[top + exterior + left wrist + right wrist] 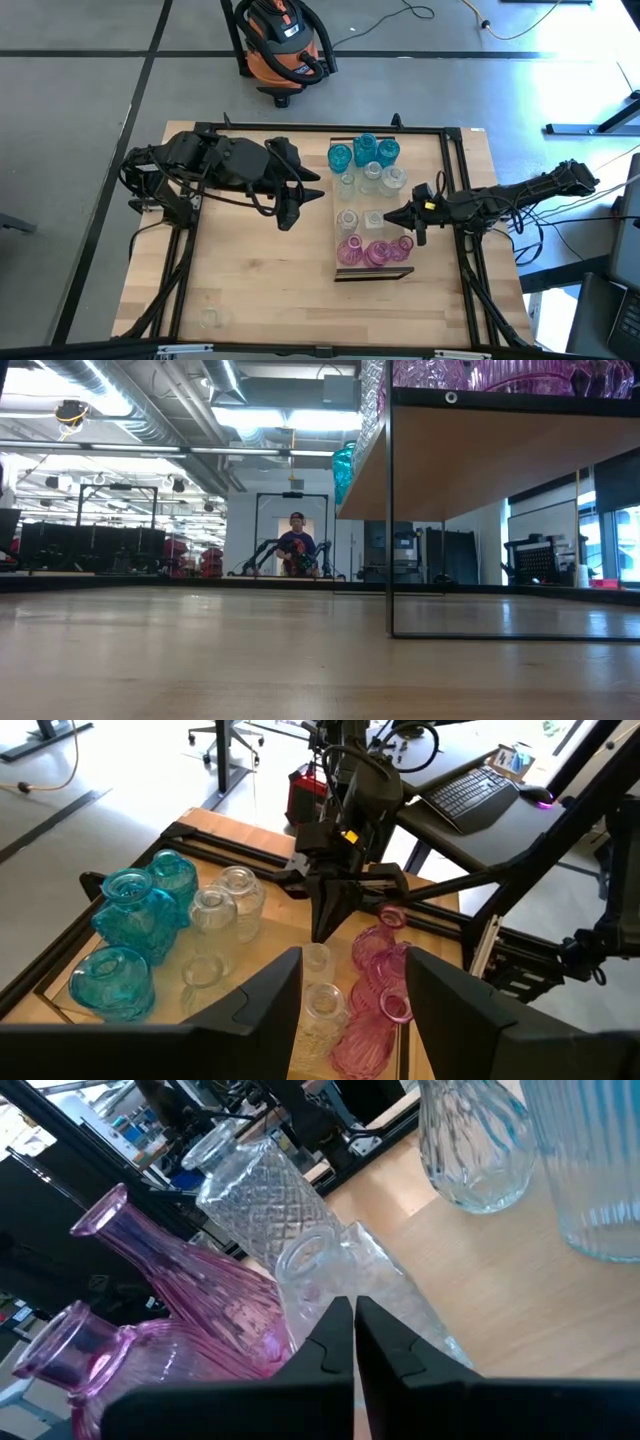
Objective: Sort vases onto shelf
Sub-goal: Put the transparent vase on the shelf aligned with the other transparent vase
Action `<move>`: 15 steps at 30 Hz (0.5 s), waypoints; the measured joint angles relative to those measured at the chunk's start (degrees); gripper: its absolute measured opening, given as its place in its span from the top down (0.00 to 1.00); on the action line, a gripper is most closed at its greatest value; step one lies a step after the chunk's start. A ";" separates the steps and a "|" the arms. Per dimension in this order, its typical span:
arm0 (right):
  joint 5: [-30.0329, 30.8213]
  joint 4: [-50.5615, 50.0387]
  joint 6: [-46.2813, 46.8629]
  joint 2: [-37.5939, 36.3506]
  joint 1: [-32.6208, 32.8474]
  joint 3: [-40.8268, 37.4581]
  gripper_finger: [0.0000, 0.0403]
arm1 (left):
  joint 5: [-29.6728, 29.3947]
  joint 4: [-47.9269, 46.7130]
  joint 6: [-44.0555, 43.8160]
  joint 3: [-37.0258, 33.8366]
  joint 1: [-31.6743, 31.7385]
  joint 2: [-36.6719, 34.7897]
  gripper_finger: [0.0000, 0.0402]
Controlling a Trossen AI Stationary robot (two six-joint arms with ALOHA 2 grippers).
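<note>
The shelf (360,200) is a light-wood board raised on a thin black frame (389,520) at the table's right middle. On it stand teal vases (365,150) at the far end, clear vases (371,178) in the middle and pink vases (378,252) at the near end. My right gripper (388,213) is shut and reaches in level from the right, its tip beside a small clear vase (305,1270). My left gripper (350,965) hangs open and empty, high above the table left of the shelf. My right gripper's shut fingertips (345,1315) stand right at the small clear vase's side (330,1285), coming level from the table's right. I cannot tell whether they touch it. The vase stands upright on the shelf.
One clear vase (210,318) stands alone on the table near its front left corner. Black frame rails (300,128) run round the tabletop. An orange shop vacuum (285,45) sits on the floor beyond the far edge. A person (296,545) stands far back in the room.
</note>
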 joint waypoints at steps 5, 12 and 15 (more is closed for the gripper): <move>3.51 -0.33 -1.58 -0.62 0.02 1.25 1.00 | -0.16 -4.22 -3.32 0.00 -0.34 -0.30 0.57; 6.36 -8.80 -14.01 -3.58 0.02 14.57 1.00 | 5.22 -25.69 -22.00 0.00 -9.53 -1.79 0.57; 7.12 -14.26 -17.46 -3.56 0.02 21.48 1.00 | 9.28 -26.68 -28.61 -1.92 -17.55 -1.59 0.57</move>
